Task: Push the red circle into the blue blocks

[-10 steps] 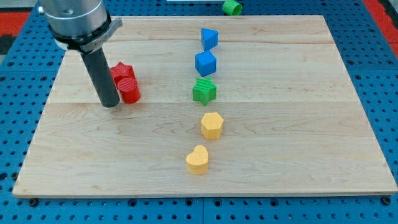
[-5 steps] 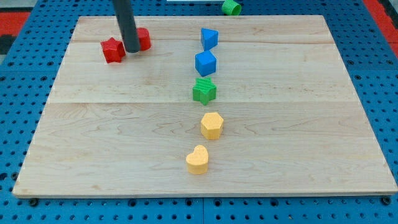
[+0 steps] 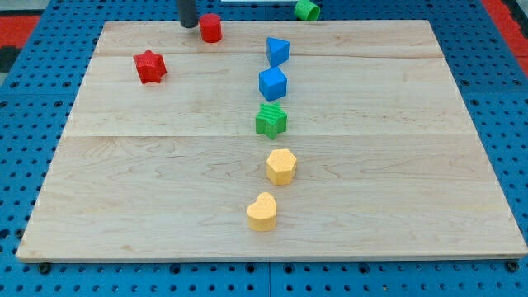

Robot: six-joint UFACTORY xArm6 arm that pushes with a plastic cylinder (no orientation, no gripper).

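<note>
The red circle [image 3: 211, 28] stands near the board's top edge, left of centre. My tip [image 3: 188, 25] is just to its left, close beside it at the view's top. Two blue blocks lie to the right of the red circle: a blue triangle-like block [image 3: 278, 51] and below it a blue cube [image 3: 272, 84]. A red star [image 3: 150, 66] lies apart, lower left of the red circle.
A green star [image 3: 271, 120], a yellow hexagon [image 3: 280, 166] and a yellow heart [image 3: 262, 212] run in a column below the blue blocks. A green ring [image 3: 308, 9] lies off the wooden board [image 3: 412, 165] at the view's top.
My tip has moved up and right towards the board's top edge, pushing the red circle up and right. The red star was shoved away and now rests alone.
</note>
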